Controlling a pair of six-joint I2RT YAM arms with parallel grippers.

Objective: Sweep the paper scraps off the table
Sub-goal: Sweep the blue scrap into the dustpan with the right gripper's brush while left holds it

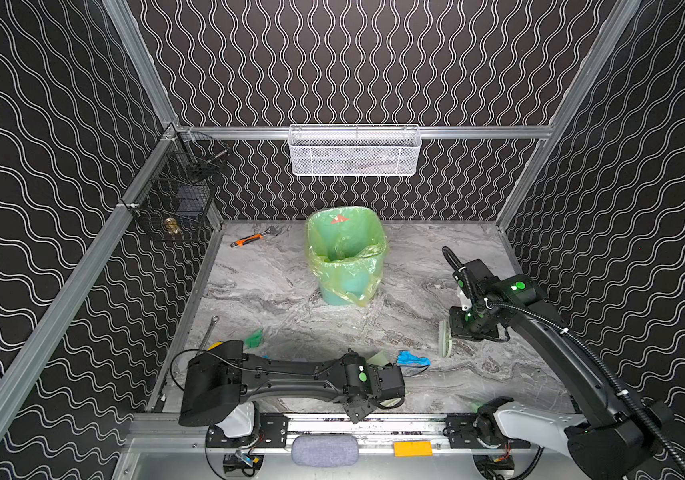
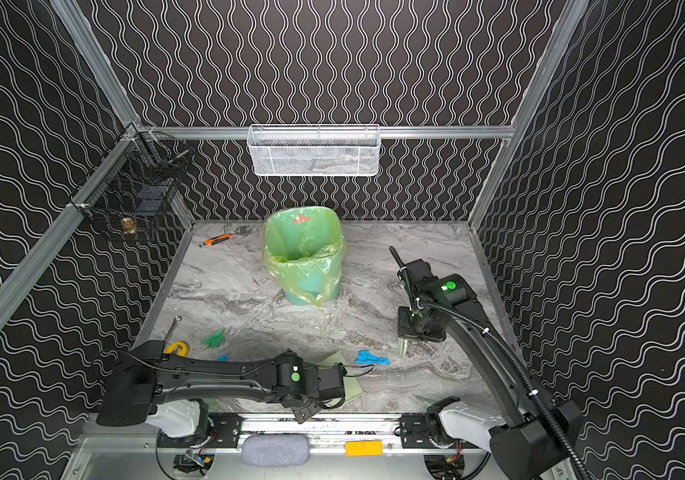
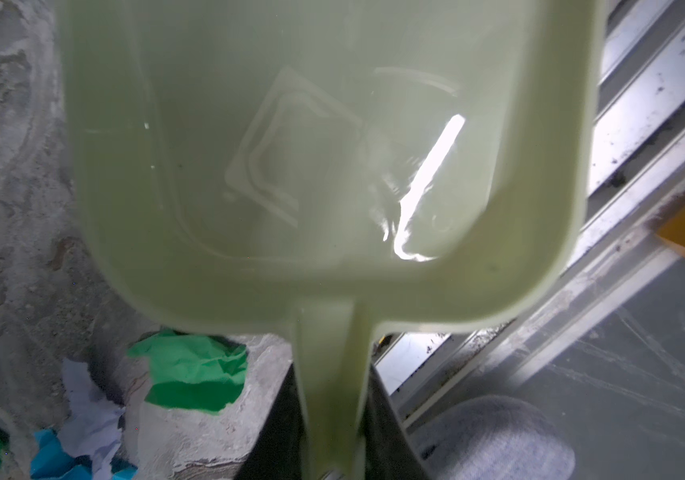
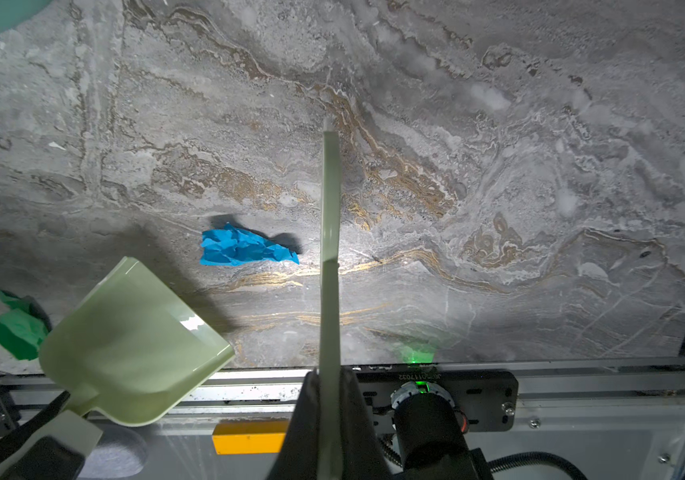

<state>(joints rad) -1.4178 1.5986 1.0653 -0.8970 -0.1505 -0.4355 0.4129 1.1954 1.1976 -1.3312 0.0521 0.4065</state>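
A pale green dustpan (image 3: 290, 166) is held by its handle in my left gripper (image 3: 332, 415), low over the front of the table (image 1: 477, 257). My right gripper (image 4: 329, 399) is shut on a thin pale green brush (image 4: 329, 249), seen edge-on and held above the table at the right (image 1: 445, 338). Between the brush and the dustpan (image 4: 133, 340) lies a blue paper scrap (image 4: 245, 249), also visible in both top views (image 1: 413, 358) (image 2: 369, 358). A green scrap (image 1: 254, 338) lies at front left. Near the pan, green (image 3: 195, 374), lilac (image 3: 91, 411) and blue (image 3: 50, 457) scraps lie together.
A bin with a green liner (image 1: 345, 253) stands mid-table. An orange-handled wrench (image 1: 249, 240) lies at back left. A steel spanner (image 1: 209, 332) and a yellow tape measure (image 1: 215, 345) lie by the left rail. A white mesh basket (image 1: 353, 151) and a black wire basket (image 1: 178, 195) hang on the walls.
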